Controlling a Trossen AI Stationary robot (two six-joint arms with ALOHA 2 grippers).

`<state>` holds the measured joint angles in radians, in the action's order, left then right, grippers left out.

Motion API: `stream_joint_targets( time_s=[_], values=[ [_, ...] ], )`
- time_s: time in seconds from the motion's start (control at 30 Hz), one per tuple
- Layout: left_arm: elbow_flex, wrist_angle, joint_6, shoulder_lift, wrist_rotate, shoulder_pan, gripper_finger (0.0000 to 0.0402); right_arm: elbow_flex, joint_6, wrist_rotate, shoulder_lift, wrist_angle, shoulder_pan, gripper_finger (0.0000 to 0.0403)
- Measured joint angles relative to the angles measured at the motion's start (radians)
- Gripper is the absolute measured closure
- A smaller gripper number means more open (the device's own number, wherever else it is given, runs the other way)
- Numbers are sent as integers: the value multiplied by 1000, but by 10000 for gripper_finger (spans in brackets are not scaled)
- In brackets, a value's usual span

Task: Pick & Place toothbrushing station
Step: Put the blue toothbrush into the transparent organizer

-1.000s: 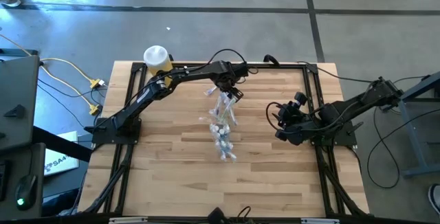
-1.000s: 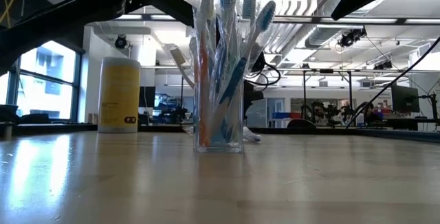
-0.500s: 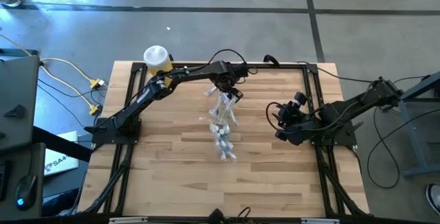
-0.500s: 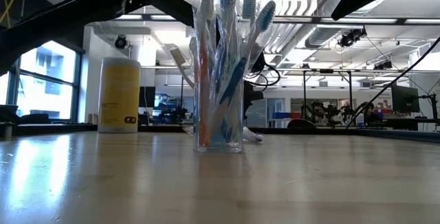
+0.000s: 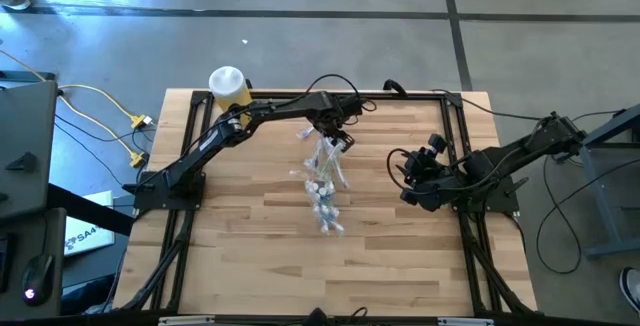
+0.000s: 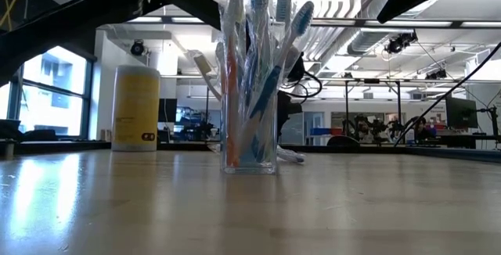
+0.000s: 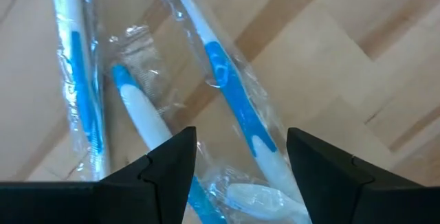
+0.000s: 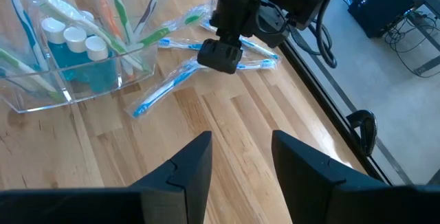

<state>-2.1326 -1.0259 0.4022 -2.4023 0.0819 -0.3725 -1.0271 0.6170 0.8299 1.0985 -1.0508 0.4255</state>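
Item: clear cup (image 6: 249,141) of toothbrushes (image 6: 262,48) and teal tubes (image 8: 69,42), upright mid-bench (image 5: 240,256).
Loose wrapped brushes (image 7: 237,110): lying just beyond it.
Left hand (image 5: 334,134): fingers apart, above these; shifted only slightly in the last second, so no pickup yet.
Right hand (image 5: 412,176): apart, idle at right.
Yellow bottle (image 6: 135,108): far left.

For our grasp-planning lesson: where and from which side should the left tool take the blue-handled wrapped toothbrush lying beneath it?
Grip the blue toothbrush at mid-handle, coming straight down from above. It lies flat on the table, long and thin in its wrapper, so the fingers should probably close across its narrow width. The left tool hovers open over it; a neighbouring brush lies close.
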Motion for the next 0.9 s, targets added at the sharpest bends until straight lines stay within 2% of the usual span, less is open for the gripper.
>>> stream_joint_targets(
  time_s=[0.23, 0.37, 0.9],
  values=[
    [0, 3, -12, 0, -43, 24, 181, 0, 0, 0, 0, 0, 0, 259],
    [0, 18, -12, -5, -15, 35, 185, 0, 0, 0, 0, 0, 0, 259],
    [1, 4, 35, -10, 13, 33, 269, 0, 0, -29, 0, 0, 0, 259]
  ],
)
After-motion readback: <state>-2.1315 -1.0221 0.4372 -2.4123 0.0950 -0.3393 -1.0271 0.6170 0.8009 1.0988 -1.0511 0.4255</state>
